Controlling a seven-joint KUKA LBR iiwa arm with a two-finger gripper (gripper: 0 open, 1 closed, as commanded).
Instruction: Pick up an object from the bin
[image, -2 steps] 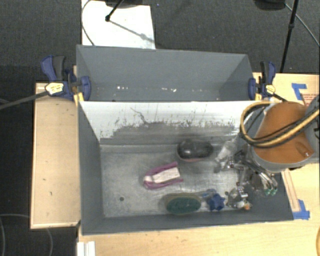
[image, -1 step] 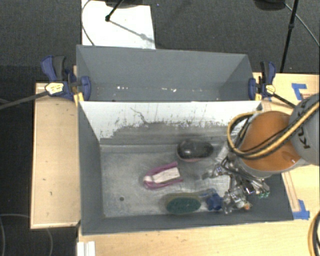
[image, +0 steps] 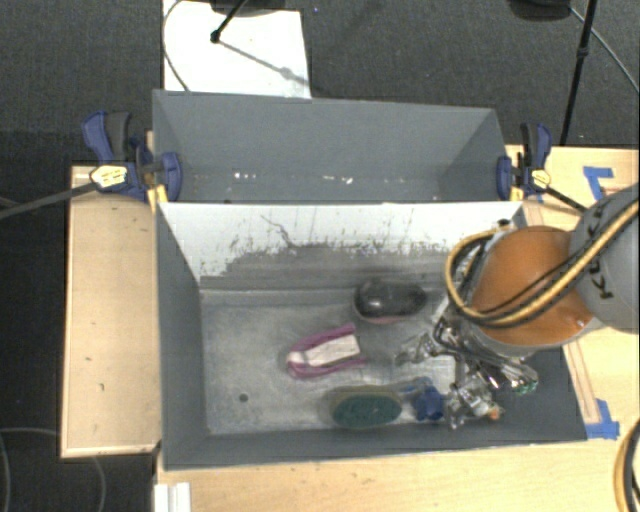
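We see the claw (image: 468, 398) low in the bin's (image: 180, 340) near right corner, just beside a small blue thing (image: 428, 404), perhaps touching it. Open or closed, we can't tell. Nothing lifted yet; the pick isn't done.

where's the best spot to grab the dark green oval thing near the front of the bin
Probably across its short width at the middle, coming straight down: the green oval lies flat with its long axis left-right, and the small blue thing crowds its right end.
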